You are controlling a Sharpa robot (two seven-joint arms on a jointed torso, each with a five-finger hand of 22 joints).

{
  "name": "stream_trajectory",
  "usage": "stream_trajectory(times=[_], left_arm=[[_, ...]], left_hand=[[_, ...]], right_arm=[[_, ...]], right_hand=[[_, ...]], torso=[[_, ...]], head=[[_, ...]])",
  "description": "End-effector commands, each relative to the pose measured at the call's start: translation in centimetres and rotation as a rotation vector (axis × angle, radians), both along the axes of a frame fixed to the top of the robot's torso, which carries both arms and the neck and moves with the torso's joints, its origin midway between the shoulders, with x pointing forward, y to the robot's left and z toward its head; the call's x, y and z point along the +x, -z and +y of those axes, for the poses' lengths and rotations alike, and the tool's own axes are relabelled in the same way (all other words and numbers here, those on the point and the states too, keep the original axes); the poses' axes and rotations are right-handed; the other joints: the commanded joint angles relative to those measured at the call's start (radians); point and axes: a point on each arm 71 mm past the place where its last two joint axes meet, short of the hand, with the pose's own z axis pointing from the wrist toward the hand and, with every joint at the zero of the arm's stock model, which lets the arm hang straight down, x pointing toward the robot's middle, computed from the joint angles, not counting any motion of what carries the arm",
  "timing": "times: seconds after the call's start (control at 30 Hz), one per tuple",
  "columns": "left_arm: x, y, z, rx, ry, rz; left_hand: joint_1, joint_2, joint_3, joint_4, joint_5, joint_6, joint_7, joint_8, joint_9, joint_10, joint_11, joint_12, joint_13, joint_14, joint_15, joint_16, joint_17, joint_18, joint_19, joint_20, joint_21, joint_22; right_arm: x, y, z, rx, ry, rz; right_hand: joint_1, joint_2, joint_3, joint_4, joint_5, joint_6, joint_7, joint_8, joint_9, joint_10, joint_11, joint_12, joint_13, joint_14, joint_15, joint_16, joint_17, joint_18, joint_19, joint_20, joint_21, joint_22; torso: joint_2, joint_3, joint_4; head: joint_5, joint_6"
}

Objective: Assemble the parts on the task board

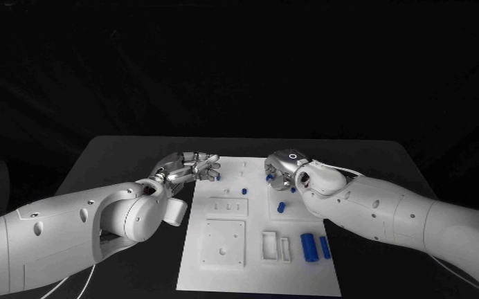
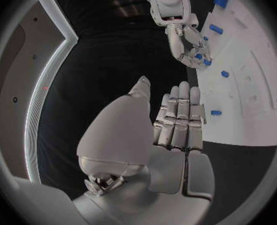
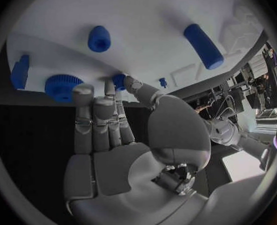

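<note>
Board [image 1: 300, 271]: white plate, flat on the black table [image 1: 120, 153], with recessed pockets at the near end. Judged stiff and light; it may slide if pushed sideways.

Cylinders [image 1: 309, 247]: two blue pieces lying side by side at the near right of the board. Judged hard, smooth, light and apt to roll; best taken across the middle of the barrel.

Small parts: a blue pin [image 1: 282, 207] mid-board, a blue stud [image 1: 244, 190] just beyond it. Judged light and slippery; a fingertip pinch from above suits them.

Left robot hand [image 1: 187, 167]: at the board's left edge, fingers extended and close together, holding nothing.

Right robot hand [image 1: 287, 171]: over the far right of the board, fingers reaching down among blue parts; fingertips [image 3: 116, 87] sit against a small blue piece [image 3: 118, 79] beside a toothed blue wheel [image 3: 63, 86]. Whether it has a grip, I cannot tell.
</note>
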Motion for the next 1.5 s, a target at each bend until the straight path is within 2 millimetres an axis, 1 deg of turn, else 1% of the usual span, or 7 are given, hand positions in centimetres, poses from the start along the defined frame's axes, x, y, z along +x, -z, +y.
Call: stream_trajectory(times=[0.03,0.37,0.43,0.47,0.73,0.93,1.5], left_arm=[[0.0,-0.1,-0.2,-0.012,0.016,-0.001],[0.0,-0.1,-0.2,-0.011,0.014,-0.003],[0.0,-0.1,-0.2,-0.011,0.013,-0.004],[0.0,-0.1,-0.2,-0.011,0.012,-0.004],[0.1,-0.2,-0.2,-0.01,0.008,-0.008],[0.3,-0.2,-0.3,-0.01,0.009,-0.01],[0.6,-1.3,-0.4,-0.01,0.011,-0.034]], left_hand=[[0.01,0.003,-0.006,0.001,-0.004,0.003,0.013,0.003,-0.001,0.0,0.001,-0.003,0.0,-0.002,0.004,-0.006,0.001,0.013,-0.001,-0.002,-0.003,0.016],[0.011,0.003,-0.006,0.001,-0.004,0.003,0.013,0.003,-0.001,0.0,0.001,-0.004,0.0,-0.001,0.004,-0.006,0.002,0.013,-0.001,-0.002,-0.003,0.016],[0.011,0.002,-0.006,0.001,-0.004,0.003,0.013,0.003,-0.002,0.0,0.001,-0.004,0.0,-0.001,0.004,-0.006,0.002,0.013,-0.001,-0.002,-0.003,0.016],[0.011,0.002,-0.006,0.001,-0.004,0.003,0.013,0.003,-0.002,0.0,0.001,-0.004,0.0,-0.001,0.004,-0.006,0.002,0.013,-0.001,-0.002,-0.003,0.017],[0.012,0.002,-0.007,0.001,-0.004,0.002,0.013,0.003,-0.002,-0.001,0.001,-0.004,-0.001,-0.001,0.004,-0.006,0.002,0.013,-0.001,-0.002,-0.003,0.017],[0.013,0.003,-0.007,0.001,-0.004,0.002,0.014,0.003,-0.002,-0.001,0.001,-0.005,-0.001,-0.001,0.004,-0.006,0.002,0.013,0.0,-0.002,-0.003,0.017],[0.015,0.004,-0.008,0.001,-0.004,0.002,0.014,0.003,-0.003,-0.002,0.0,-0.006,-0.001,0.0,0.004,-0.006,0.002,0.013,0.0,-0.002,-0.003,0.017]], right_arm=[[0.0,0.0,0.1,-0.026,-0.008,-0.021],[-0.3,-1.2,0.8,0.044,-0.024,-0.122],[-0.3,-1.9,1.1,0.064,-0.031,-0.157],[-0.3,-2.2,1.3,0.075,-0.033,-0.171],[0.3,-3.2,2.6,0.068,-0.049,-0.217],[0.5,-3.4,3.7,0.064,-0.06,-0.235],[1.4,-4.0,5.6,0.015,-0.067,-0.243]], right_hand=[[0.01,0.014,0.003,-0.012,0.003,0.012,-0.003,0.008,0.004,0.023,0.001,0.01,0.012,-0.022,-0.029,0.004,-0.002,0.086,-0.001,-0.009,0.009,0.027],[0.006,0.013,0.018,-0.023,0.003,0.022,-0.008,0.012,0.018,0.028,-0.006,0.018,0.044,-0.022,-0.035,0.006,-0.007,0.086,-0.012,-0.013,0.036,0.025],[0.006,0.011,0.021,-0.023,0.003,0.024,-0.009,0.013,0.021,0.027,-0.007,0.019,0.05,-0.022,-0.036,0.007,-0.008,0.086,-0.013,-0.014,0.042,0.025],[0.006,0.01,0.022,-0.023,0.003,0.024,-0.009,0.013,0.022,0.027,-0.007,0.02,0.052,-0.022,-0.036,0.007,-0.008,0.086,-0.013,-0.015,0.043,0.025],[0.006,0.005,0.026,-0.022,0.003,0.027,-0.01,0.012,0.027,0.026,-0.008,0.021,0.065,-0.022,-0.037,0.008,-0.01,0.086,-0.014,-0.018,0.057,0.025],[0.007,0.002,0.029,-0.019,0.003,0.028,-0.011,0.012,0.029,0.025,-0.008,0.021,0.071,-0.021,-0.037,0.009,-0.012,0.086,-0.016,-0.019,0.063,0.025],[0.008,-0.004,0.035,-0.013,0.003,0.03,-0.012,0.01,0.034,0.023,-0.008,0.021,0.083,-0.021,-0.037,0.01,-0.014,0.086,-0.019,-0.019,0.075,0.024]], torso=[[0.001,-0.0003,-0.0009],[0.002,-0.0006,-0.0003],[0.002,0.0004,0.0096],[0.002,0.0005,0.0111],[0.003,-0.0003,0.0109],[0.004,-0.0013,0.0158],[0.016,-0.0125,0.0291]], head=[[0.0,0.002],[-0.001,0.01],[-0.009,0.013],[-0.012,0.013],[-0.01,0.018],[-0.01,0.022],[-0.024,0.032]])
